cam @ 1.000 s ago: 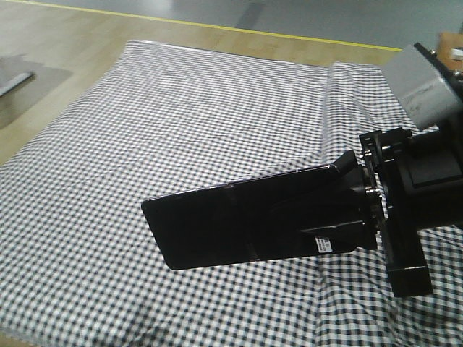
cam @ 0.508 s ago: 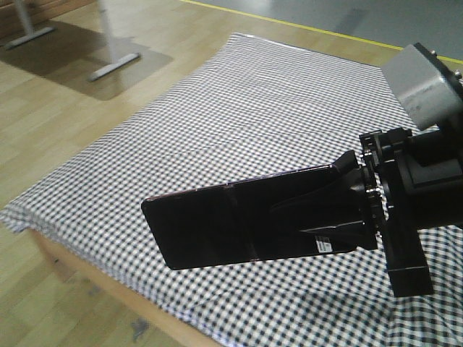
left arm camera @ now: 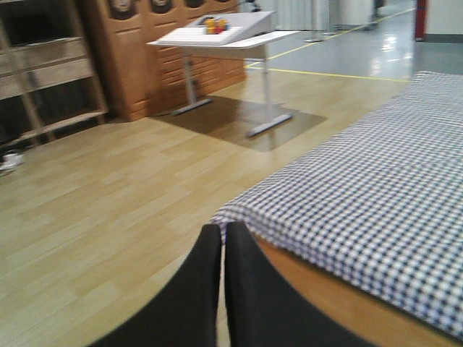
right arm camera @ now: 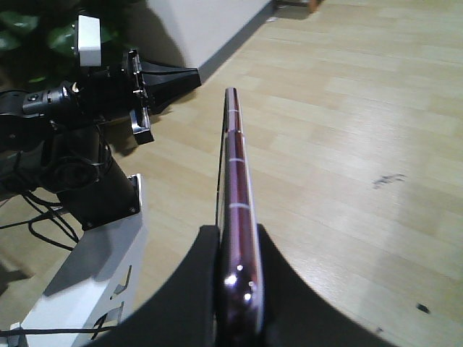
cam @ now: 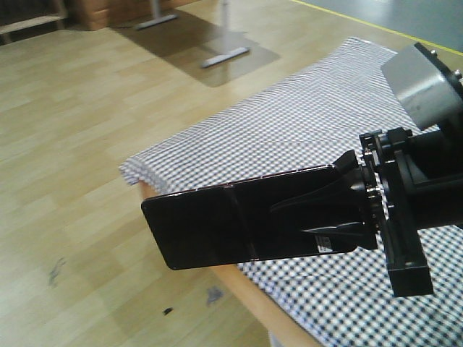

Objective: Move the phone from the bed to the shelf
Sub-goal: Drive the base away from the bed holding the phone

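Observation:
The phone [cam: 202, 228], a glossy black slab with a middle crease, is held level in the air over the bed's corner and the wood floor. My right gripper [cam: 289, 217] is shut on its right end. In the right wrist view the phone [right arm camera: 233, 159] shows edge-on with a pinkish rim, clamped between the fingers of my right gripper [right arm camera: 237, 235]. The bed [cam: 304, 123], in black-and-white check, lies behind and to the right. My left gripper [left arm camera: 223, 230] is shut with nothing in it, near the bed [left arm camera: 362, 181] corner. The shelf [left arm camera: 43, 72] stands far left across the floor.
A white desk on metal legs [left arm camera: 224, 36] and a brown cabinet [left arm camera: 145, 50] stand beyond the floor. The bed's wooden side rail [cam: 246, 296] runs below the phone. The robot's white base [right arm camera: 87, 275] and left arm [right arm camera: 94, 101] sit left of the phone.
The view has swung left: the bed has slid right and back, and wood floor, desk legs and the bed corner have come into view. The phone stays clamped in my right gripper.

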### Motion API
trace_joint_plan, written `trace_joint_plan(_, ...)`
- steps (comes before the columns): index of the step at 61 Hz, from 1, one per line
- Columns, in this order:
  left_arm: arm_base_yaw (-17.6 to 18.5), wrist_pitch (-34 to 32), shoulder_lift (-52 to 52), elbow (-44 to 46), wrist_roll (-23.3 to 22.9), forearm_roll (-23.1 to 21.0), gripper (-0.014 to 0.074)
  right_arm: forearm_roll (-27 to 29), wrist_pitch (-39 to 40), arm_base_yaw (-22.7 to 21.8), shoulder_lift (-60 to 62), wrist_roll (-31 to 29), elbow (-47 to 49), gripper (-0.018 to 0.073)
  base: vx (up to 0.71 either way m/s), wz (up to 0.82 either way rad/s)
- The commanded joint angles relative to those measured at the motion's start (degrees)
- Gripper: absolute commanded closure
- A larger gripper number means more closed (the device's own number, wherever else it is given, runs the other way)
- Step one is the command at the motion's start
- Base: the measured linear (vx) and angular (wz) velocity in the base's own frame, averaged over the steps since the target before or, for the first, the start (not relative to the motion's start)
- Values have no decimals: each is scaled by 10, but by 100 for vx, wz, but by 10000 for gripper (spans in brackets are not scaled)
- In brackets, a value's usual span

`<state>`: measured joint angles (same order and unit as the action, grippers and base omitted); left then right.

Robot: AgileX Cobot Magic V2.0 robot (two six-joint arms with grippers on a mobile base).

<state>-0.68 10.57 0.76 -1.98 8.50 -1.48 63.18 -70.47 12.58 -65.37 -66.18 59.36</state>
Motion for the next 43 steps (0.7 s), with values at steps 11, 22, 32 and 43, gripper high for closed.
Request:
trace_joint_plan(11, 2, -42, 7, 13, -3, -5, 595, 50, -32, -2, 12, -1, 16, 561, -18, 68)
trace_joint_plan(22, 2, -42, 7, 13, -3, -5, 595, 50, -32, -2, 12, -1, 16, 561, -18, 69)
trace_joint_plan(32, 2, -42, 7, 13, -3, -5, 595, 50, -32, -2, 12, -1, 16, 561, -17, 66)
trace_joint_plan(43, 2, -42, 7, 13, -3, -5, 595, 50, -32, -2, 12, -1, 16, 561, -16, 62)
